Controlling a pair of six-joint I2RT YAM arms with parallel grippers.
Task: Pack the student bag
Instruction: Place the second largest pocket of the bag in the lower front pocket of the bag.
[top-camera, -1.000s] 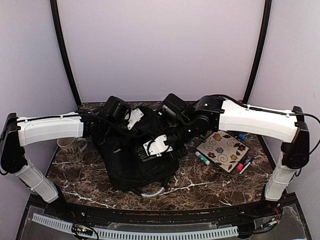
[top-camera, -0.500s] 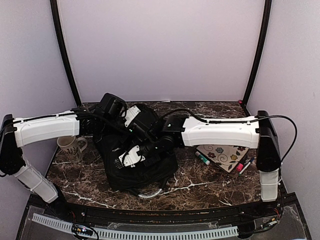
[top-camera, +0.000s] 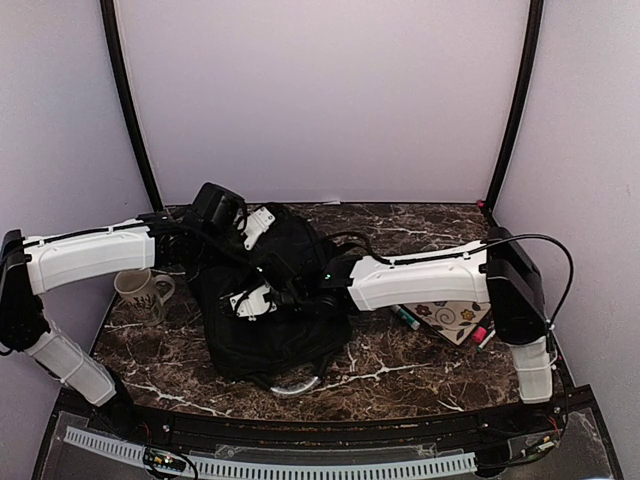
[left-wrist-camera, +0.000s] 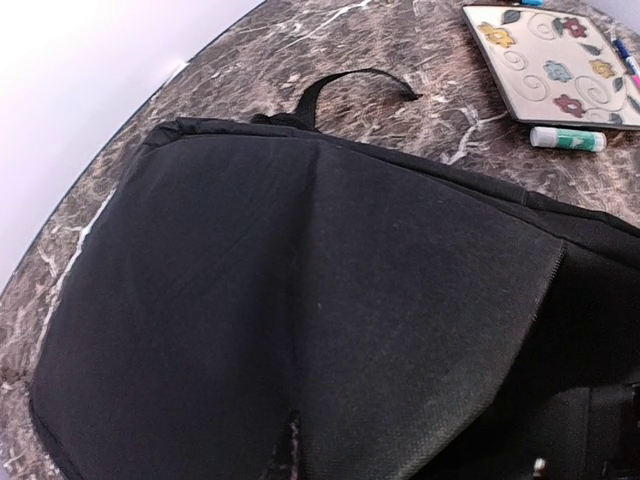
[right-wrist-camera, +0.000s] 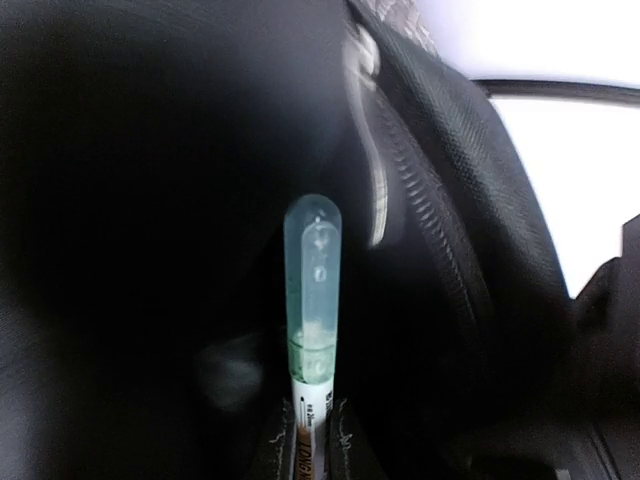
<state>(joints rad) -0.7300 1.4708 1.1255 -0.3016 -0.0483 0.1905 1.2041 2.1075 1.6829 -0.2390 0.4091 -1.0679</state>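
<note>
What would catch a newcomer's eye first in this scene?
A big black bag sprawls across the middle of the marble table. The right end effector holds a green-capped marker at the bag's dark zipped opening. A mug stands to the left of the bag.

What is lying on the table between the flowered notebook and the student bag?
A white-and-green glue stick lies between the flowered notebook and the student bag, close to the notebook's edge. The left wrist view shows it best.
</note>
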